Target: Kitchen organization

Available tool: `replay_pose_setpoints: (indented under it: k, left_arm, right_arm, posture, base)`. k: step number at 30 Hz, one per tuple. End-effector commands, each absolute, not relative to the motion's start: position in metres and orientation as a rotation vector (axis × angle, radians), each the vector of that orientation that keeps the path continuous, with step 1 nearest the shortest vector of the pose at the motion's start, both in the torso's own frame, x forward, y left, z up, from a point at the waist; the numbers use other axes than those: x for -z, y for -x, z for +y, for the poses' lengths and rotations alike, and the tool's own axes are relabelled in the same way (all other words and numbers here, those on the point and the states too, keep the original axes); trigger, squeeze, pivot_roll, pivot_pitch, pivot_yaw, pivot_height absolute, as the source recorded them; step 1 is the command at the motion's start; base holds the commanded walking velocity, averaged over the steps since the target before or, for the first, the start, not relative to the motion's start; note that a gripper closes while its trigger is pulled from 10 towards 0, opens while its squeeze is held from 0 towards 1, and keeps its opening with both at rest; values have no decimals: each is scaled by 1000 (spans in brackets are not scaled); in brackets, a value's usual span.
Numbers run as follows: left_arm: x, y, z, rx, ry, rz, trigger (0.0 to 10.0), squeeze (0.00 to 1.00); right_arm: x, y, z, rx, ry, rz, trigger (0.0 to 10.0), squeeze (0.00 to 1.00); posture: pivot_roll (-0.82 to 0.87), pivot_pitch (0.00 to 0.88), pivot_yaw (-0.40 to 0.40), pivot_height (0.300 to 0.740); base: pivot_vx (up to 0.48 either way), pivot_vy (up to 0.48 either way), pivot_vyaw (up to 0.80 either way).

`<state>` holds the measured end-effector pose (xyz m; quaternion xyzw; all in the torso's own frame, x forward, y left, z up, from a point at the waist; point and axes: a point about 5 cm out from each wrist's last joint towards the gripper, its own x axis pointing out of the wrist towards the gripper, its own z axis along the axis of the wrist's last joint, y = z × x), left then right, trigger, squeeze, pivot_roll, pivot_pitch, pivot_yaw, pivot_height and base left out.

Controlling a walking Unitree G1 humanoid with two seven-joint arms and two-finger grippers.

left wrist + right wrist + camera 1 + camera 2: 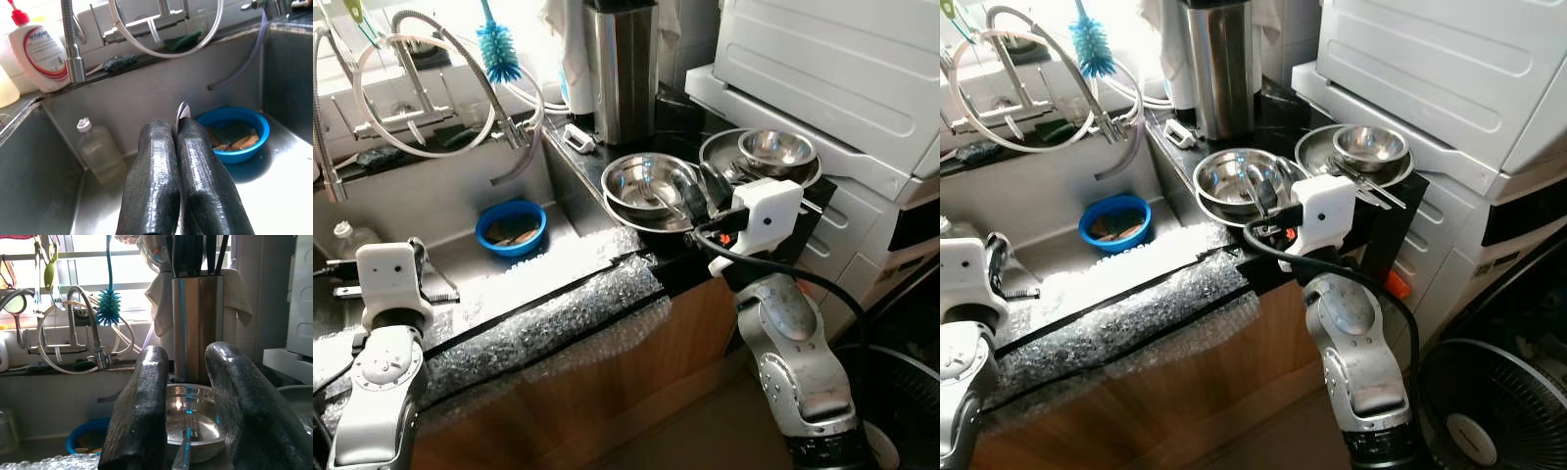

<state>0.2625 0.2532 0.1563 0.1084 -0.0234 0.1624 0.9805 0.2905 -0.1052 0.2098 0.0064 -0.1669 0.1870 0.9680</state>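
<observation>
At a kitchen sink (pixel 431 211), the left gripper (pixel 180 132) hangs over the basin with its 2 black fingers (pixel 151 181) pressed together on a thin metal utensil (pixel 182 110), apparently a spoon, whose rounded tip pokes out between the tips. Beyond it in the basin sit a clear bottle (pixel 98 149) and a blue bowl (pixel 512 227) holding sponges. Further right, on the dark counter (pixel 671 127), a steel bowl (pixel 646 186) already carries a utensil; the right gripper (pixel 188 406) hovers just before it, fingers spread and holding nothing. Behind stands a steel utensil holder (pixel 621 69), and at far right a small steel bowl (pixel 776 149) rests on a plate (pixel 722 157). The step in hand looks like sorting cutlery; doing it well probably means keeping the left pinch firm on the slim handle while carrying it clear of the sink wall, and closing the right fingers squarely on 1 utensil, not the bowl's rim.
</observation>
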Motion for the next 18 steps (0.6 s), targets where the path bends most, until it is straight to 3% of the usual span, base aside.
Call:
replay_pose_setpoints:
  k: [1, 8, 9, 18]
  left_arm:
    - [-151, -263, 253, -328, -237, -11, 10000, 0]
    - [-147, -263, 253, -334, -209, 17, 10000, 0]
    - [-147, -263, 253, -333, -210, 19, 10000, 1000]
    - [-145, -263, 253, -343, -204, 39, 10000, 1000]
  right_arm:
    - [-208, -292, -105, -374, -16, -332, 10000, 0]
    - [-207, -292, -103, -377, -19, -330, 10000, 0]
    - [-207, -293, -103, -379, -19, -329, 10000, 0]
    - [-206, -293, -101, -384, -19, -325, 10000, 0]
  posture:
    - [-118, 0, 72, 740]
    - [-116, 0, 72, 740]
    - [-115, 0, 71, 740]
    - [-114, 0, 71, 740]
  base:
    - [0, 0, 0]
    - [0, 0, 0]
    - [0, 0, 0]
    - [0, 0, 0]
